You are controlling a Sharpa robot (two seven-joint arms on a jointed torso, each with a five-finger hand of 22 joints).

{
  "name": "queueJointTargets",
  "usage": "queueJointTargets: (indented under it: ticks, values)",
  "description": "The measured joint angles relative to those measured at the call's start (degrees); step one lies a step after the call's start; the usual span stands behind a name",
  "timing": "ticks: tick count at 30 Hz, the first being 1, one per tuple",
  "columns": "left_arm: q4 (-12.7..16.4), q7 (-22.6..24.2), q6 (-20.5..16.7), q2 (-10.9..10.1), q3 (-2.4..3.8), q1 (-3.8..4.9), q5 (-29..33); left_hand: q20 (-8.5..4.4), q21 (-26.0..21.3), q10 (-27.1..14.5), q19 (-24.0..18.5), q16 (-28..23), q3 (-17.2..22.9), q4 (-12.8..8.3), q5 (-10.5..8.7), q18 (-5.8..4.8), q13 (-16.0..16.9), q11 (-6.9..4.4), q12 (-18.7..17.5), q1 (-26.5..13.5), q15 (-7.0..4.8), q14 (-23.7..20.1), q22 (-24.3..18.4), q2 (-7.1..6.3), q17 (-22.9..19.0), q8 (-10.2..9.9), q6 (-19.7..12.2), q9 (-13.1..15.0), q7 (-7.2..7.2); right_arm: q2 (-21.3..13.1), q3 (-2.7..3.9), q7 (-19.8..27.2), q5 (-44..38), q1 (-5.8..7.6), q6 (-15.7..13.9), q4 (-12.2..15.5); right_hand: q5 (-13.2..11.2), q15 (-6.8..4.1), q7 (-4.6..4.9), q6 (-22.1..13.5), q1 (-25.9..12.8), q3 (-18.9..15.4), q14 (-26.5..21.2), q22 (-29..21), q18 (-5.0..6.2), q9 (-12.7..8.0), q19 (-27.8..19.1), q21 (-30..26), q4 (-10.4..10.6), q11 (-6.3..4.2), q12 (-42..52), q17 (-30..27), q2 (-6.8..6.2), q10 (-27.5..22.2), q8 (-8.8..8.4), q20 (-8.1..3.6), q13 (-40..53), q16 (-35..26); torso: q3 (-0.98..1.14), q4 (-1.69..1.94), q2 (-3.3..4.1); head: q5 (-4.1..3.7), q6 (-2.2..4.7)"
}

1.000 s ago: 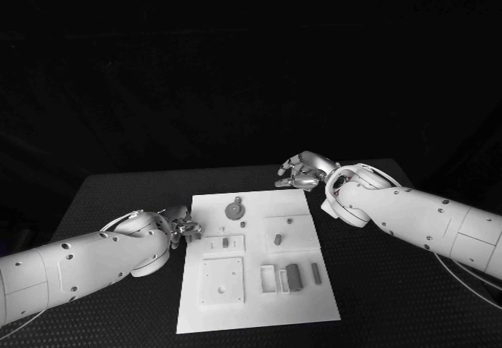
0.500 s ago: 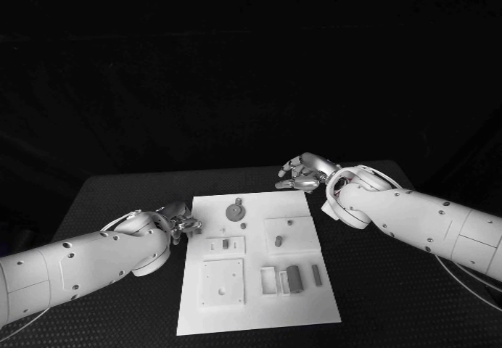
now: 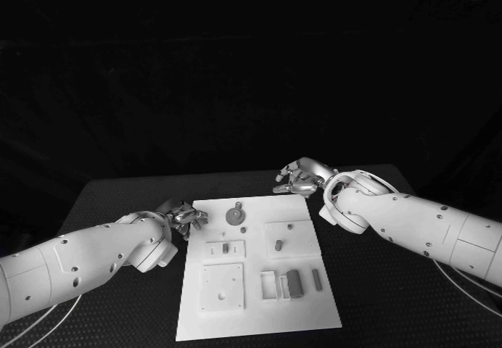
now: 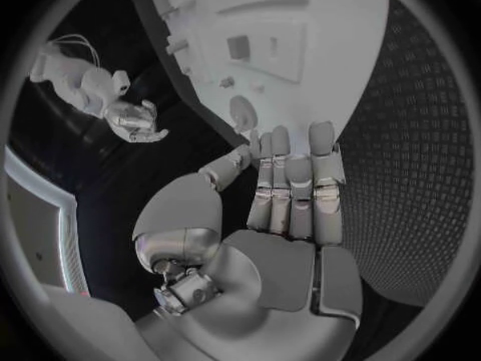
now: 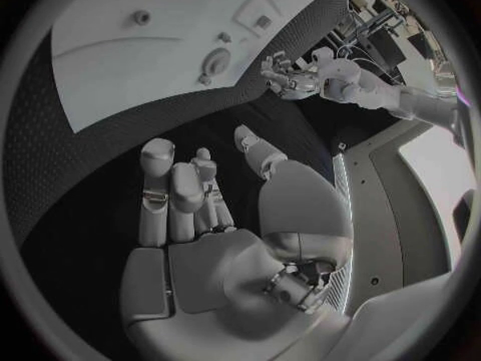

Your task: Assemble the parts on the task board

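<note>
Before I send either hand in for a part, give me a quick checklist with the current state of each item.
1. Left hand empty: ok, fingers extended side by side in its wrist view, nothing in them.
2. Right hand empty: ok, nothing held in its wrist view.
3. Hands off the board: ok for the right, which is over the table beyond the far right corner; the left is at the far left edge, contact cannot tell.
4. Round part reachable: ok, it lies uncovered near the far edge, between the hands.
5. Long parts near the front: ok, lying side by side, unobstructed.
6. Which slots are already filled: cannot tell.
</note>
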Motion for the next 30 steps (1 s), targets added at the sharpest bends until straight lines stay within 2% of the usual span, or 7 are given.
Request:
queueJointTargets:
  ticks: [7,8,13,18,21,30]
  values:
    - [0.1,7.7,-0.1,-0.1,0.04,0.0,16.0,0.81,-0.8,-1.6,-1.9,-1.1,-1.5,-1.2,0.24,-0.01,-0.1,0.73,0.0,1.8,0.95,-1.7,0.0,0.1,0.0,-0.3,-1.2,0.1,0.53,0.2,-0.34,0.1,0.8,-0.29,0.0,2.1,0.0,0.21,0.17,0.1,0.3,-0.1,-0.2,0.0,0.0,0.0,0.0,0.0,-0.9,0.0,0.0,0.0,-0.32,-0.4,0.0,0.03,0.0,0.0,-0.03,0.01,0.01,-0.05,0.77]
    - [0.2,8.5,0.0,-0.1,0.04,0.0,17.8,0.92,-1.0,-1.6,-2.2,-1.4,-1.6,-1.3,0.24,-0.02,-0.1,0.73,0.0,2.3,1.16,-1.9,0.0,0.57,-0.1,-0.4,-1.3,0.1,0.62,0.2,-0.45,0.1,0.9,-0.34,0.0,2.3,0.0,0.21,0.18,0.2,0.3,-0.2,-0.2,0.0,0.0,0.0,0.0,-0.1,-1.0,0.0,0.0,0.0,-0.31,-0.4,0.0,0.03,0.0,0.0,-0.03,0.01,0.01,0.01,0.9]
    - [1.4,12.3,0.6,-0.2,0.04,0.0,26.8,0.93,-1.0,-1.7,-3.0,-1.5,-2.3,-1.5,0.24,-0.06,-0.1,0.85,0.0,2.7,1.42,-2.3,0.0,0.57,-0.5,-0.5,-1.6,0.1,0.54,0.8,-1.38,0.3,1.5,-0.79,-0.1,4.1,0.0,0.42,0.32,0.1,0.9,-0.2,-0.4,0.0,0.01,0.0,-0.4,-0.2,-1.9,0.09,-0.1,0.0,-0.44,-0.7,0.0,-0.01,0.0,-0.2,-0.08,0.01,-0.01,0.23,1.66]
    - [2.2,14.8,1.1,-0.2,0.04,-0.01,32.2,1.1,-1.3,-2.0,-3.2,-1.5,-2.8,-1.7,0.24,-0.06,-0.1,0.93,0.0,3.0,1.54,-2.5,0.0,0.87,-0.6,-0.5,-1.7,0.1,0.6,1.7,-2.23,0.3,2.1,-1.16,-0.4,5.5,0.0,0.3,0.4,0.0,1.0,-0.2,-0.6,0.0,0.01,0.0,-0.6,-0.5,-2.3,0.21,-0.1,0.0,-0.37,-1.0,0.0,0.19,0.0,-0.6,-0.1,0.01,-0.02,0.32,2.4]
    - [2.6,16.0,1.3,-0.1,0.04,-0.01,34.6,0.94,-1.3,-2.5,-3.4,-1.5,-3.2,-2.0,0.24,-0.07,-0.1,1.04,0.0,3.3,1.55,-2.7,0.0,0.92,-0.7,-0.5,-2.0,0.1,0.35,2.4,-2.49,0.3,2.9,-1.42,-0.7,6.2,0.0,0.43,0.42,0.0,1.0,-0.4,-0.8,0.0,0.01,0.1,-0.6,-0.5,-2.5,0.14,-0.1,0.0,-0.37,-1.1,0.0,0.2,0.0,-0.6,-0.1,0.04,-0.03,0.33,2.69]
    - [3.5,18.6,1.5,0.0,0.03,-0.02,38.5,1.12,-1.3,-2.5,-3.6,-1.5,-3.6,-2.2,0.23,-0.07,-0.1,1.04,0.0,4.2,1.55,-2.9,0.0,0.86,-0.8,-0.7,-2.1,0.1,0.44,4.9,-2.79,-0.6,4.6,-2.18,-2.9,6.4,0.0,0.51,0.91,-0.5,1.2,-0.5,-1.8,0.0,0.0,0.1,-1.5,-1.2,-3.2,0.11,-0.2,-0.2,-0.6,-2.1,0.0,0.49,0.0,-1.3,-0.1,0.04,-0.03,0.36,3.35]
